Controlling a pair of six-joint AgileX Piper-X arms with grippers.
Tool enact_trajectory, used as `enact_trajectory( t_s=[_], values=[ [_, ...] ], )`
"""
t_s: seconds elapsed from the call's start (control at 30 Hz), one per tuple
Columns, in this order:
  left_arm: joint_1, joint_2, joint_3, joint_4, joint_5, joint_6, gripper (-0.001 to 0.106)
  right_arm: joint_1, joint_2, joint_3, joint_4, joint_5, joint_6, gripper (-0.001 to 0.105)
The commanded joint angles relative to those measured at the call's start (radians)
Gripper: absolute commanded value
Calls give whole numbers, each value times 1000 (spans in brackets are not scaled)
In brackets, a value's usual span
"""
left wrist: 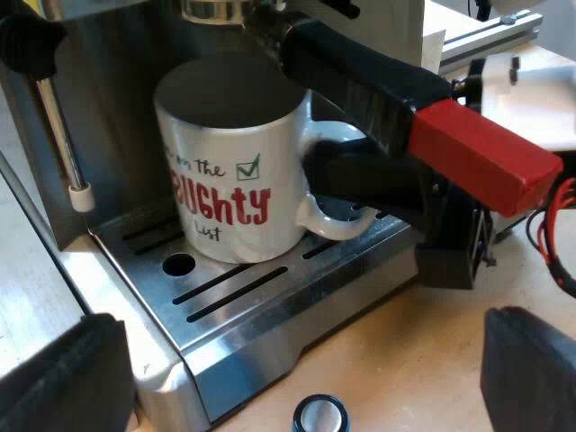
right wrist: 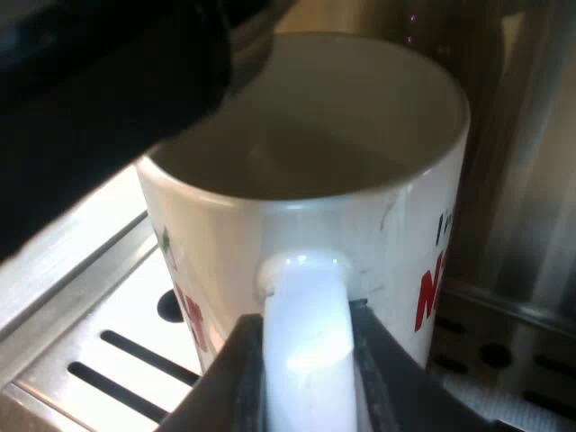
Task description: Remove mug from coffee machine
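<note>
Our left gripper (left wrist: 297,364) hangs wide open, holding nothing, just off the drip tray (left wrist: 270,310). Our right gripper (right wrist: 306,378) pinches the mug (right wrist: 225,243) by its handle, one finger pressed on each side. Mug upright on the tray, under the holder (left wrist: 378,81) locked into the espresso machine (left wrist: 117,99); the holder's red end (left wrist: 486,157) sits above our right gripper.

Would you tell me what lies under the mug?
The mug stands on a slotted metal drip tray; slots and a round hole show beside it. The tray directly beneath its base is covered by the mug.
</note>
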Motion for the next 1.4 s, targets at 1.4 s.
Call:
enact_trajectory(
  t_s=[1.4],
  values=[
    [-158, -6, -32, -19, 108, -3, 80, 100, -500, 273, 200, 178, 31, 0]
  ],
)
